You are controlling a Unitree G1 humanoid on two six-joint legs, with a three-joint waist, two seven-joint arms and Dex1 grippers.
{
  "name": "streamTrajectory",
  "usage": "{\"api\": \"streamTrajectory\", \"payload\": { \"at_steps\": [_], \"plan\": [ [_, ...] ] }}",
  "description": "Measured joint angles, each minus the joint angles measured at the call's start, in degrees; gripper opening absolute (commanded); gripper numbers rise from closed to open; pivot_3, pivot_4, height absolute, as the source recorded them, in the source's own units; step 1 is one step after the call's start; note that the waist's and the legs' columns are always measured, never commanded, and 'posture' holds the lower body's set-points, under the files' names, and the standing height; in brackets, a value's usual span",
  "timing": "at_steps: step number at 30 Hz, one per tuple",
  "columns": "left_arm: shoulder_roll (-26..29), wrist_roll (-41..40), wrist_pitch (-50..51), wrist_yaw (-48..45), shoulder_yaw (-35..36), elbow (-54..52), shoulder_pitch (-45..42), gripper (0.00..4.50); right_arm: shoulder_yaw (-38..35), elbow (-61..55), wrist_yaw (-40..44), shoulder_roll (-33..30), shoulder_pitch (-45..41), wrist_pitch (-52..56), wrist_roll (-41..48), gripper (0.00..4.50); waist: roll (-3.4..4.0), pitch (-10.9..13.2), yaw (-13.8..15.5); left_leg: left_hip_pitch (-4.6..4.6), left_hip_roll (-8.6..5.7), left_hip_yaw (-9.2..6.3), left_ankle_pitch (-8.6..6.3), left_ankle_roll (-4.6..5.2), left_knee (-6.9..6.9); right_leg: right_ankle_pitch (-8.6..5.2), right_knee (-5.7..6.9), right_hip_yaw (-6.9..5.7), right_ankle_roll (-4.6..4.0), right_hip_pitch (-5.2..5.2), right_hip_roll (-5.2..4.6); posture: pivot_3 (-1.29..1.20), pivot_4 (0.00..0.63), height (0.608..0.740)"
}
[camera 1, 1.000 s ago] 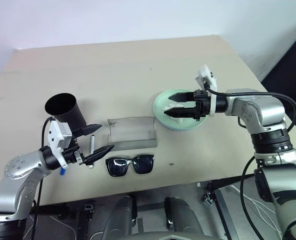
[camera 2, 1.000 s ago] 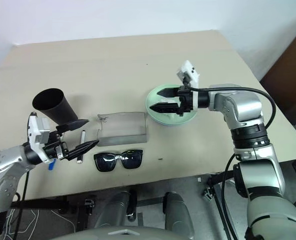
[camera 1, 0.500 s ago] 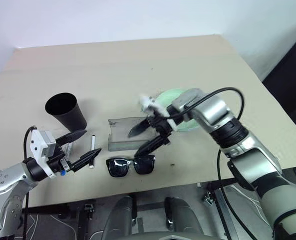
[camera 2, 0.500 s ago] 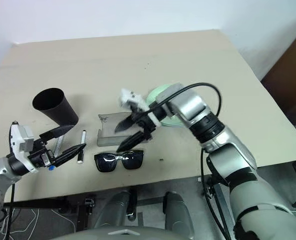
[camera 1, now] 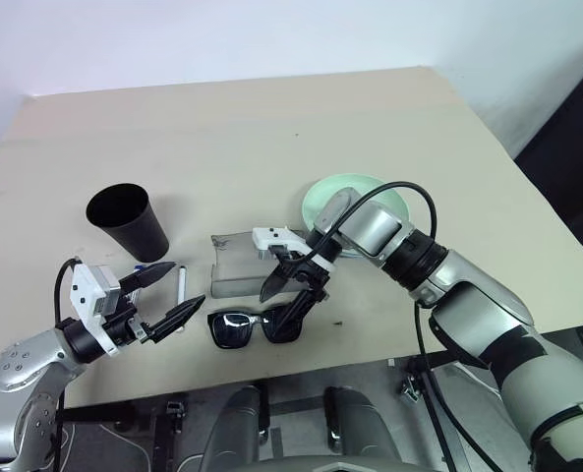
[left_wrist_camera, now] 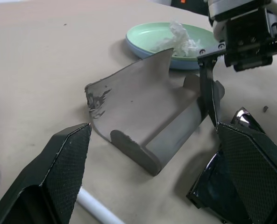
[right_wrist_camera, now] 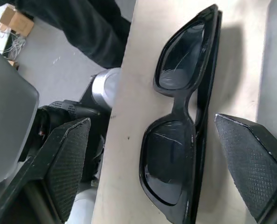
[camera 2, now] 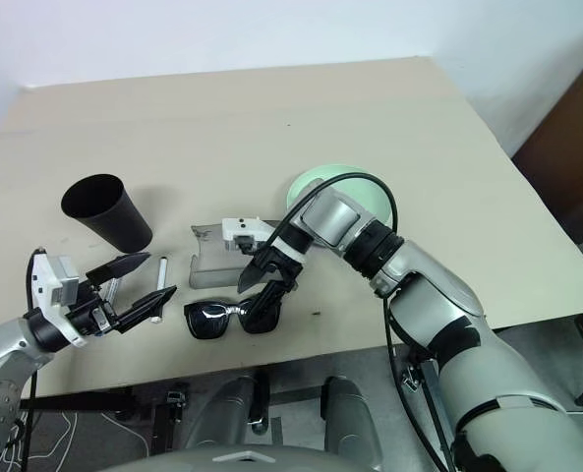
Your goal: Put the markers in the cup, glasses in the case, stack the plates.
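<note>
A: We begin with the containers. The black cup (camera 1: pixel 127 218) stands upright near the table's left edge; from the head views we cannot see anything inside it. The grey case (camera 1: pixel 247 264) lies open in the middle of the table (camera 1: pixel 271 138), its lid raised, with no glasses in it. The mint green plate (camera 1: pixel 355 197) sits beyond the case toward the right.

B: We add what the left wrist view supplies: a crumpled white tissue (left_wrist_camera: pixel 180 37) lies in the green plate, and a light blue rim shows beneath it, so the two plates appear stacked. That view also shows the case's curved lid from the side.

A: The right wrist view gives us the sunglasses (right_wrist_camera: pixel 185 140) from close up, folded, lenses facing the camera, lying at the table's near edge just in front of the case.

B: We note one white marker (camera 1: pixel 181 287) on the table between cup and case, beside the left gripper (camera 1: pixel 169 295). A second marker we cannot make out clearly.

A: The left gripper points level toward the case, fingers spread wide, holding nothing.

B: The right arm bends back toward the robot; the right gripper (camera 1: pixel 286 295) angles downward over the sunglasses, its jaws apart on either side of the frame, not closed on it.
</note>
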Motion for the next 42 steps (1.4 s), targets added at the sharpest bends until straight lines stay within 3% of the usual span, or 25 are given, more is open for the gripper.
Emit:
{"api": "streamTrajectory", "payload": {
  "at_steps": [11, 12, 14, 24, 26, 32, 36, 42],
  "plan": [
    [-0.8, 1.0, -0.4, 0.9, -2.3, 0.0, -0.2, 4.50, 1.9, 4.6, 0.5, 5.5, -0.2, -0.2, -3.1, 4.47, 0.01, 0.0, -0.5, 0.05, 0.04, 0.02, 0.00, 0.00, -0.03, 0.01, 0.12, -0.01, 0.00, -0.03, 0.00, 0.00, 0.150, 0.735],
    [-0.8, 1.1, -0.5, 1.0, -2.3, 0.0, -0.2, 4.50, 1.8, 5.1, 0.5, 6.0, -0.2, -0.1, -3.4, 4.31, 0.01, 0.0, -0.5, 0.06, 0.05, 0.03, 0.00, 0.00, -0.04, 0.01, 0.12, -0.02, -0.01, -0.04, 0.00, 0.00, 0.150, 0.735],
    [-0.8, 1.2, -1.0, 1.0, -2.3, 0.0, 0.0, 4.50, 1.4, 6.1, 0.4, 6.8, -0.2, 0.0, -4.2, 3.92, 0.01, 0.0, -0.5, 0.06, 0.07, 0.05, 0.00, 0.00, -0.06, 0.03, 0.12, -0.04, -0.04, -0.06, 0.01, 0.00, 0.150, 0.735],
    [-0.9, 1.8, -1.5, 1.2, -2.4, 0.0, 0.2, 4.50, -1.5, 9.3, 0.2, 9.4, -0.4, -0.2, -6.0, 0.50, -0.16, -0.2, -1.2, 0.22, 0.09, 0.13, 0.00, 0.00, -0.37, 0.15, 0.09, -0.03, -0.22, -0.03, 0.01, 0.00, 0.150, 0.735],
    [-0.9, 1.8, -1.7, 1.1, -2.4, 0.0, 0.2, 4.50, -2.2, 8.8, 0.2, 9.5, -0.5, 0.2, -6.0, 0.04, -0.17, -0.2, -1.4, 0.22, 0.21, 0.23, 0.00, -0.01, -0.55, 0.35, 0.06, -0.11, -0.53, -0.04, 0.01, 0.00, 0.150, 0.735],
    [-0.9, 1.9, -2.3, 0.9, -2.4, 0.2, 0.0, 4.50, -3.3, 7.4, 0.2, 8.6, -0.5, 1.9, -6.2, 0.04, -0.05, -0.1, -1.8, -0.65, 2.10, 1.32, -0.01, -0.01, -0.97, 2.00, -1.44, -1.44, -1.17, -0.19, 0.64, 0.00, 0.150, 0.735],
    [-0.8, 1.8, -2.3, 0.8, -2.3, 0.5, -0.1, 4.50, -4.0, 5.5, 0.1, 6.8, -0.7, 4.1, -5.1, 0.04, -0.14, -0.1, -1.4, -0.96, 2.74, 2.87, 0.01, -0.03, -0.86, 2.03, -0.88, -1.62, -1.18, -1.33, 0.48, 0.00, 0.150, 0.735],
    [-0.2, 0.5, -2.3, 0.5, 0.2, 0.2, 2.7, 4.50, -8.5, 5.5, 0.0, 2.9, -6.6, 5.4, -1.4, 0.04, -0.14, -0.1, -1.5, -0.93, 3.18, 3.26, 0.02, -0.05, -0.70, 2.29, -0.90, -2.02, -1.21, -1.31, 0.39, 0.00, 0.150, 0.735]
  ]
}}
